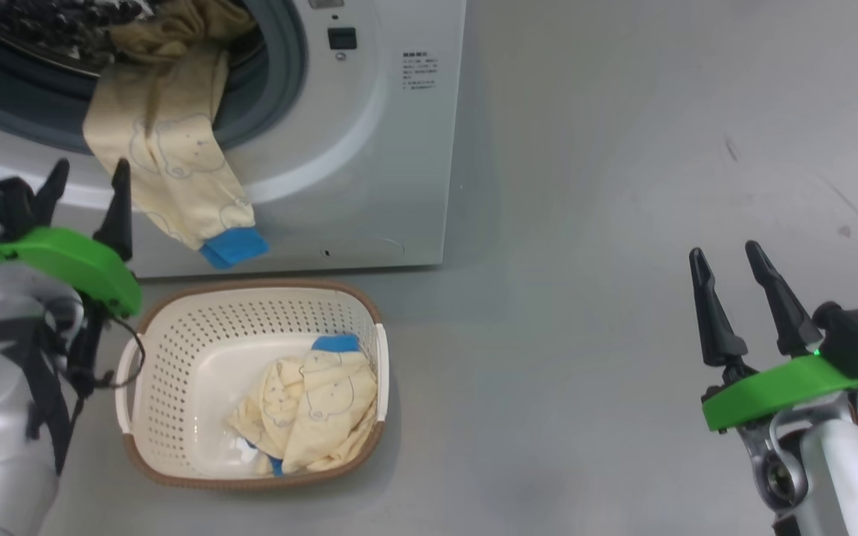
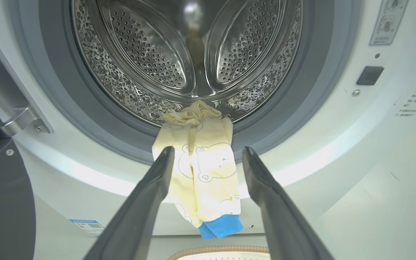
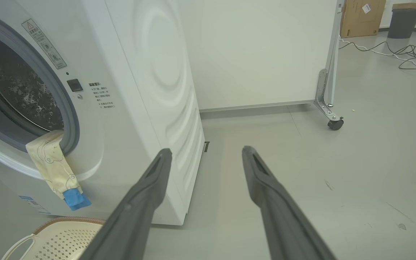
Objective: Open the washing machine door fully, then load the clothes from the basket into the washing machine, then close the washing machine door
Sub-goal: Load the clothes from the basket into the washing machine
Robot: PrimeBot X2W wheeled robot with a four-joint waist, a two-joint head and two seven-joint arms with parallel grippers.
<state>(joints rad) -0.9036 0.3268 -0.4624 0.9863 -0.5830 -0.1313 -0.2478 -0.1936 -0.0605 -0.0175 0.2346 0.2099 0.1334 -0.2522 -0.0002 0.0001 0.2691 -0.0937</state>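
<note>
The washing machine point(image 1: 369, 149) stands with its steel drum point(image 2: 193, 54) exposed; the washing machine door point(image 2: 2, 202) is swung open at the left of the left wrist view. One of the clothes point(image 1: 176, 171) hangs out over the grey gasket, blue cuff down, partly in the drum. On the floor below sits the basket point(image 1: 250, 313) holding more clothes point(image 1: 310, 409). My left gripper point(image 1: 91, 179) is open and empty, in front of the hanging garment point(image 2: 208, 173). My right gripper point(image 1: 725, 254) is open and empty, far right over bare floor.
Grey floor stretches to the right of the machine. In the right wrist view a white panel on a castor point(image 3: 334, 124) stands behind the machine, with cables point(image 3: 410, 57), a cardboard box point(image 3: 361, 18) and a bin point(image 3: 403, 20) far off.
</note>
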